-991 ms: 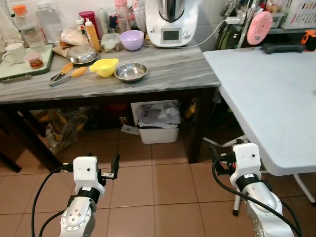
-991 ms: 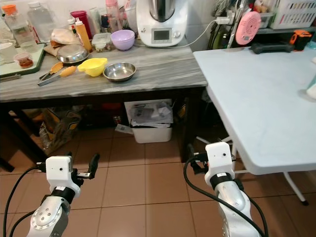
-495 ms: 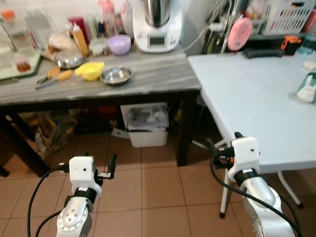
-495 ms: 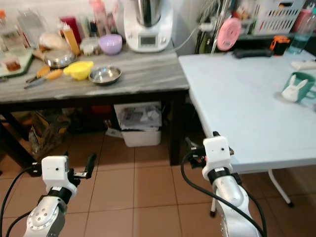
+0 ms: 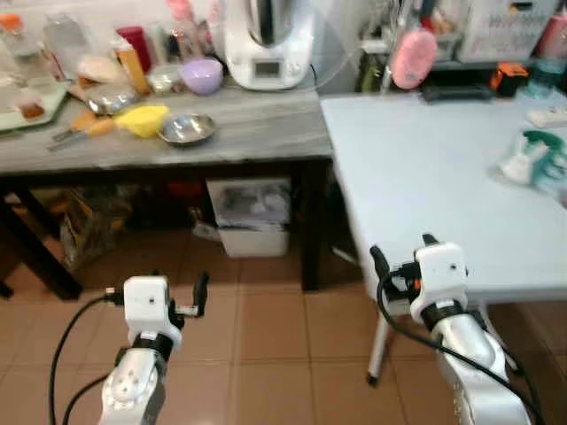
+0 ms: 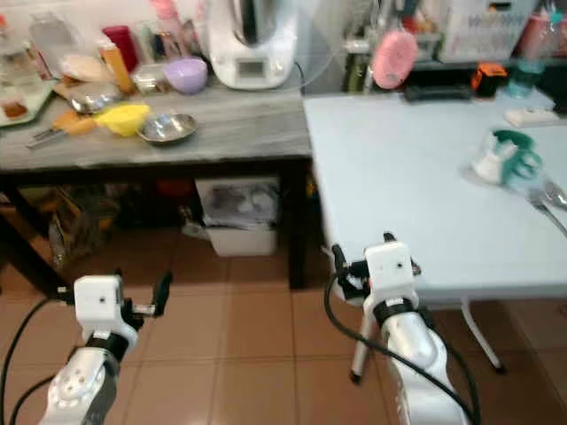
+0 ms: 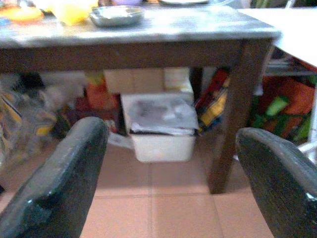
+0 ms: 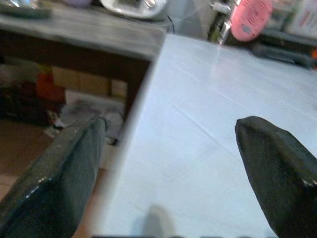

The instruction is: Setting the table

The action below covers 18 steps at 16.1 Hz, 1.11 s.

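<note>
Scanning left to right for you, operator:
Grey counter (image 5: 266,133): it runs across the far left, and you've got clutter on it.
Yellow bowl (image 5: 142,119): sitting on that counter, just beside a steel bowl (image 5: 186,129).
Purple bowl (image 5: 202,75): further back on the counter, next to the white kitchen machine (image 5: 266,40).
White bin (image 5: 252,217): down under the counter on the tiled floor (image 5: 266,354).
Left gripper (image 5: 199,297): at about table height in front of the counter; your wrist camera shows its two black fingers (image 7: 59,178) spread well apart, nothing between them, looking at the bin and the counter leg.
Right gripper (image 5: 379,266): at the near edge of the white table (image 5: 425,177); its fingers (image 8: 54,178) are also wide apart and empty, tabletop ahead of them.
Pink round object (image 5: 416,57): standing behind the table's far edge.
Green-and-white cup (image 6: 503,158): on the white table, far right side, well apart from your right gripper.
Spoon (image 6: 545,205): metal, lying on the table just to the right of the cup, blurred.
</note>
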Motion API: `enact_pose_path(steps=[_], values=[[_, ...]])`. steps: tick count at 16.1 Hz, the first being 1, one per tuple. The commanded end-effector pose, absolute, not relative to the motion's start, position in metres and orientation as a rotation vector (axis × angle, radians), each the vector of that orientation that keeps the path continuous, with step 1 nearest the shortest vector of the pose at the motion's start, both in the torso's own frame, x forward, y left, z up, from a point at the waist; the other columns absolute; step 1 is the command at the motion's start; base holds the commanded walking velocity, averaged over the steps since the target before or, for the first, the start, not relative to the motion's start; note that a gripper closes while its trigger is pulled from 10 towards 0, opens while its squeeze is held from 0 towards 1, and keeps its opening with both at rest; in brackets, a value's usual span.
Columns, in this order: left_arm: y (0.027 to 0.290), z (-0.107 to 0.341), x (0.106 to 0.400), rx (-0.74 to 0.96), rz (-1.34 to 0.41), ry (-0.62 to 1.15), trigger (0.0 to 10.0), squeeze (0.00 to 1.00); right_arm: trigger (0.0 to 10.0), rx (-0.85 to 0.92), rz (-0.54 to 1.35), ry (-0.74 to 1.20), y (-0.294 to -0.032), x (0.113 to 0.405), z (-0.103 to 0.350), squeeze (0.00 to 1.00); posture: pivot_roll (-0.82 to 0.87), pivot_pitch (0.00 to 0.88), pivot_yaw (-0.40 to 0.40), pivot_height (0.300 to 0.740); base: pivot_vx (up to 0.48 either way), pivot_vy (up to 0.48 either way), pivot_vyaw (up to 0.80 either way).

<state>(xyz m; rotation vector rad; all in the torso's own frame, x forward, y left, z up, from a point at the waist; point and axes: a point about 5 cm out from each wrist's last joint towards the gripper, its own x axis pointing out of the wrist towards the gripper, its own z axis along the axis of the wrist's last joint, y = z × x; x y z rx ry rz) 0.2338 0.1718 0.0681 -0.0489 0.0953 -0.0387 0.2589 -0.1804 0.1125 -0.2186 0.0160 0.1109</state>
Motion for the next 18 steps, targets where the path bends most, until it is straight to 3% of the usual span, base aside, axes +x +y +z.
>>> enact_pose_path(steps=[1, 18], values=[[0.1706, 0.0693, 0.2349, -0.044, -0.056, 0.093, 10.0, 0.0, 10.0, -0.221, 0.107, -0.015, -0.1804, 0.2607, 0.1201, 0.0, -0.17, 0.01, 0.064, 0.74, 0.0, -0.371, 0.0], [0.1678, 0.0696, 0.237, -0.051, -0.059, 0.092, 10.0, 0.0, 10.0, -0.24, 0.115, -0.026, -0.1792, 0.2642, 0.1223, 0.0, -0.16, 0.008, 0.052, 0.74, 0.0, -0.45, 0.0]])
